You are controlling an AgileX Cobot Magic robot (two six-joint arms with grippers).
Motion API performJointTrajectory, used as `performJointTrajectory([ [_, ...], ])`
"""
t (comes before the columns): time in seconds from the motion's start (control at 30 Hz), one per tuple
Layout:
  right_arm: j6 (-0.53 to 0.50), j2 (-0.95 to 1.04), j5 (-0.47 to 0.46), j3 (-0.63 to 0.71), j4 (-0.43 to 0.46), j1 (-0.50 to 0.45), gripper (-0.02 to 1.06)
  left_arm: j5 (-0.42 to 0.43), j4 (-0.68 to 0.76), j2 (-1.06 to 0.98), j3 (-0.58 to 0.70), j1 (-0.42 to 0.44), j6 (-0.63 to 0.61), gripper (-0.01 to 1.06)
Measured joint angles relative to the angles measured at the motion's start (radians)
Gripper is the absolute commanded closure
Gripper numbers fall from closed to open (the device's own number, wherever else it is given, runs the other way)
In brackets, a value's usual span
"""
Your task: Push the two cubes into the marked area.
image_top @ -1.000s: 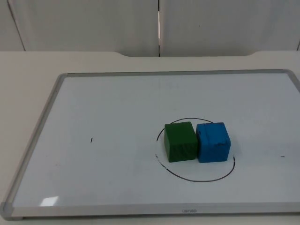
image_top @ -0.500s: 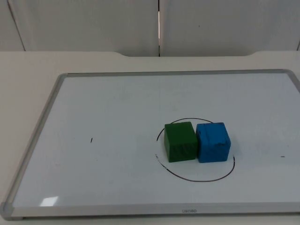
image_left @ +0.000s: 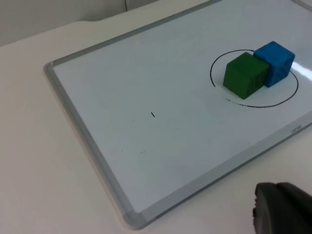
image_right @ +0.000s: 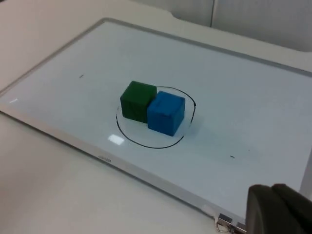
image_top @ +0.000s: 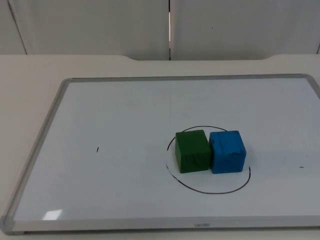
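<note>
A green cube (image_top: pixel 192 151) and a blue cube (image_top: pixel 227 151) stand side by side, touching, inside a black drawn circle (image_top: pixel 207 186) on the whiteboard (image_top: pixel 125 115). The left wrist view looks from a distance at the green cube (image_left: pixel 245 75), the blue cube (image_left: pixel 276 61) and the circle (image_left: pixel 263 104). From the right wrist view I see the green cube (image_right: pixel 138 100) and the blue cube (image_right: pixel 166 112) within the circle (image_right: pixel 146 143). A black fingertip (image_left: pixel 282 210) of the left gripper and a black fingertip (image_right: pixel 278 210) of the right gripper stand far back from the cubes. The left arm waits off the board; the right arm is moving.
The whiteboard has a grey frame (image_top: pixel 37 150) and lies on the white table (image_top: pixel 25 80). A short black mark (image_top: pixel 97 149) sits on the board's left half, another small mark (image_top: pixel 301 167) at its right. The grey partition wall (image_top: pixel 100 25) closes the far side.
</note>
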Motion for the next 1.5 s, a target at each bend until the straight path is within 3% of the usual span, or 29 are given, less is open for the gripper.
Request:
performJointTrajectory([
  [0.6,0.086,0.000,0.022,0.016,-0.068,0.000,1.04,0.000,0.001,0.000,0.000,0.000,0.000,1.05],
  [0.7,0.086,0.000,0.022,0.016,-0.068,0.000,1.04,0.000,0.001,0.000,0.000,0.000,0.000,0.98],
  [0.77,0.086,0.000,0.022,0.016,-0.062,0.000,1.04,0.000,0.001,0.000,0.000,0.000,0.000,0.79],
  [0.9,0.086,0.000,0.022,0.016,-0.062,0.000,1.04,0.000,0.001,0.000,0.000,0.000,0.000,0.22],
  [0.93,0.086,0.000,0.022,0.016,-0.062,0.000,1.04,0.000,0.001,0.000,0.000,0.000,0.000,0.22],
  [1.0,0.086,0.000,0.022,0.016,-0.062,0.000,1.04,0.000,0.001,0.000,0.000,0.000,0.000,0.00],
  [1.5,0.086,0.000,0.022,0.016,-0.062,0.000,1.04,0.000,0.001,0.000,0.000,0.000,-0.008,0.00],
])
